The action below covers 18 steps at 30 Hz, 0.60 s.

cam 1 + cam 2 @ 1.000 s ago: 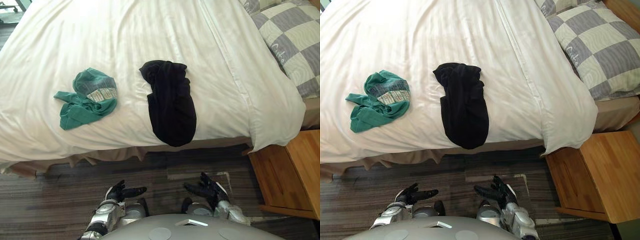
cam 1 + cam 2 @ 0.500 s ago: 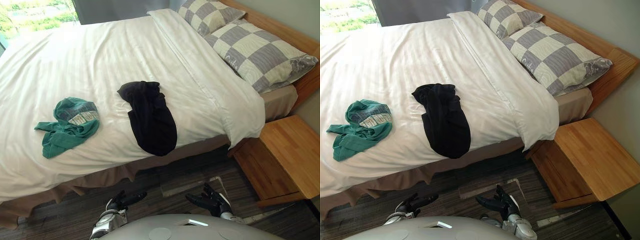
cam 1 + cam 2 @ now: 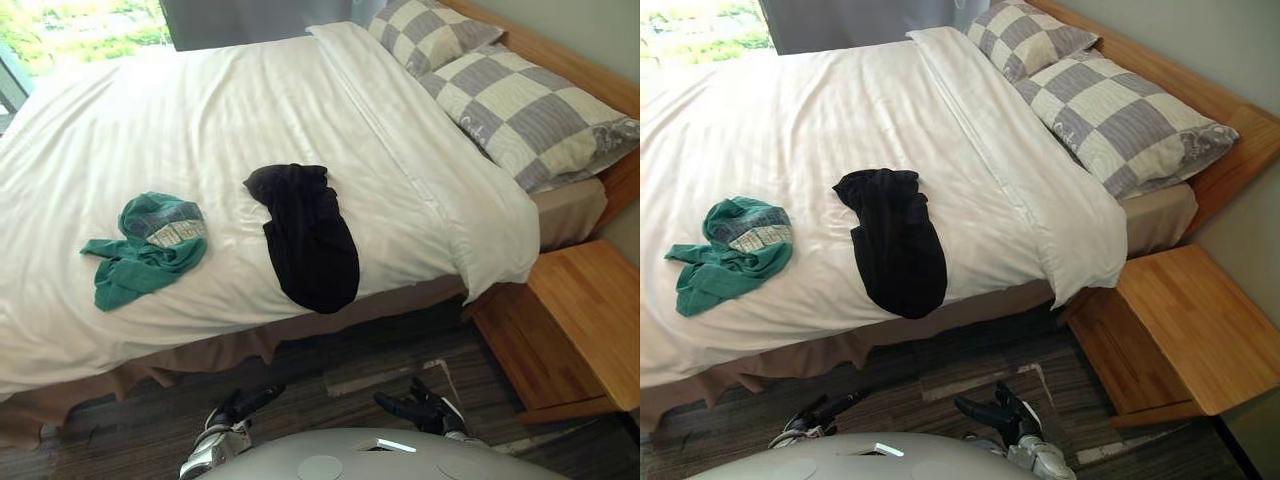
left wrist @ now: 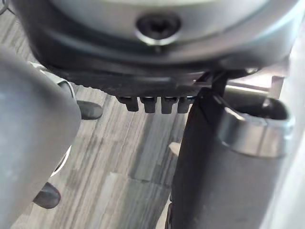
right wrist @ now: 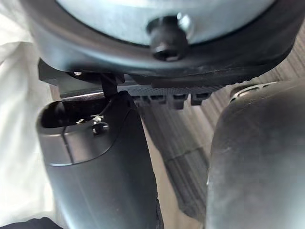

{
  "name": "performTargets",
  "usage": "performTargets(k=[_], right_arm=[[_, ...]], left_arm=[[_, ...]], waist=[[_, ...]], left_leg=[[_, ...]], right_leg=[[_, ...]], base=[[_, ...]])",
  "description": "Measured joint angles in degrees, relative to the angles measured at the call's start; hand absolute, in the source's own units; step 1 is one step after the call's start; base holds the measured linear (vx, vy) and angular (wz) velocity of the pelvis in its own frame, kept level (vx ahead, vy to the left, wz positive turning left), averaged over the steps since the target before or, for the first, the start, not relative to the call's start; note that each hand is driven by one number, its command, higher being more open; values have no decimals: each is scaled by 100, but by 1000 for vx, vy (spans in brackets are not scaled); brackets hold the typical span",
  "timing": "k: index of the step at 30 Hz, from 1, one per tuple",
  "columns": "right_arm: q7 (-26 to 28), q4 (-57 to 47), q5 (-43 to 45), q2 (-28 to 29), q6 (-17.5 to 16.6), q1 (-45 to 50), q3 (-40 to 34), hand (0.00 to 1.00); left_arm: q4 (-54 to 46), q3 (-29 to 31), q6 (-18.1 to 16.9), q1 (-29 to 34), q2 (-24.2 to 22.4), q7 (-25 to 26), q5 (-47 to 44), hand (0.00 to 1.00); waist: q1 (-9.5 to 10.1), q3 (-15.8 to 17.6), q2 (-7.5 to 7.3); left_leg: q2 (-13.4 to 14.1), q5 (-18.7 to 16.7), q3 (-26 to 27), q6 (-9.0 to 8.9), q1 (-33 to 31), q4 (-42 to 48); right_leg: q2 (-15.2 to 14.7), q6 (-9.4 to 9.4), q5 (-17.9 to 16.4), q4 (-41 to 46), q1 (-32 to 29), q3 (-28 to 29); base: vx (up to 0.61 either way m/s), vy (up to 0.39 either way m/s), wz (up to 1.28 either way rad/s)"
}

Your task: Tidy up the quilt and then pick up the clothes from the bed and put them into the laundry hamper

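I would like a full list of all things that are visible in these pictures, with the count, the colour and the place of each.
quilt: one, white, spread over the bed
green garment: one, green, crumpled on the quilt, toward the left
black garment: one, black, on the quilt at the near edge, right of the green one and apart from it
pillows: two, grey and cream checks, at the bed's head on the right
headboard: one, wood, behind the pillows
nightstand: one, light wood, right of the bed
floor: dark, striped, before the bed
left hand: dark, fingers open, over the floor
right hand: dark, fingers open, over the floor
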Motion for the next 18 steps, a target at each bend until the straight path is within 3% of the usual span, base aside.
performTargets(k=[6,8,9,10,12,13,14,15,16,18], right_arm=[[185,16,198,-5,5,-8,-191,100],[271,9,208,5,-47,-63,-326,100],[323,13,204,-20,-115,-81,-425,100],[339,13,204,-24,-174,-68,-447,100],[327,51,266,-187,-427,64,-553,100],[301,103,317,-190,-439,86,-582,100],[297,211,481,-192,-473,122,-622,100],[335,238,503,-81,-498,105,-616,100],[296,218,495,-17,-613,82,-597,100],[346,211,493,0,-780,34,-462,100]], left_arm=[[-2,-82,-155,92,112,268,-611,100],[23,51,-201,125,135,338,-609,100],[65,120,-259,138,133,342,-589,100],[72,120,-267,137,132,346,-590,100],[114,37,-354,31,67,358,-559,100],[119,2,-358,-11,76,360,-561,100],[97,-39,-398,-30,89,393,-446,100],[82,-62,-476,-20,151,450,-228,100],[40,-67,-524,9,195,466,-121,100],[-6,-204,-591,64,345,476,-131,100]], waist=[[-33,175,-19],[-90,224,-79],[-138,250,-51],[-148,272,-30],[-156,355,112],[-151,377,79],[-119,386,98],[-110,376,-28],[-101,381,-93],[-136,423,-170]], left_leg=[[1,-190,-310,107,-349,512],[68,-541,-343,112,-663,1102],[259,-795,-343,137,-893,1658],[393,-866,-358,87,-980,1912],[717,-1051,-846,-288,-1178,2404],[626,-1131,-871,-209,-1213,2524],[435,-1233,-803,-90,-1260,2587],[240,-1246,-686,12,-1234,2464],[131,-1224,-616,50,-1202,2324],[-42,-1031,-508,140,-1019,1776]], right_leg=[[-182,60,-51,129,-26,-279],[-284,93,-83,217,-76,-308],[-348,162,-147,372,-114,-349],[-388,216,-185,446,-108,-382],[-587,465,-425,788,-80,-591],[-730,524,-471,922,-103,-601],[-1007,497,-564,1236,-232,-588],[-1295,209,-712,1630,-415,-690],[-1397,-8,-821,1848,-549,-791],[-1295,-12,-881,1942,-764,-872]], base=[[-22,9,31],[-22,28,16],[-39,54,16],[-81,158,32],[-27,316,48],[77,387,35],[95,370,7],[102,338,-10],[90,262,-29],[76,181,-29]])
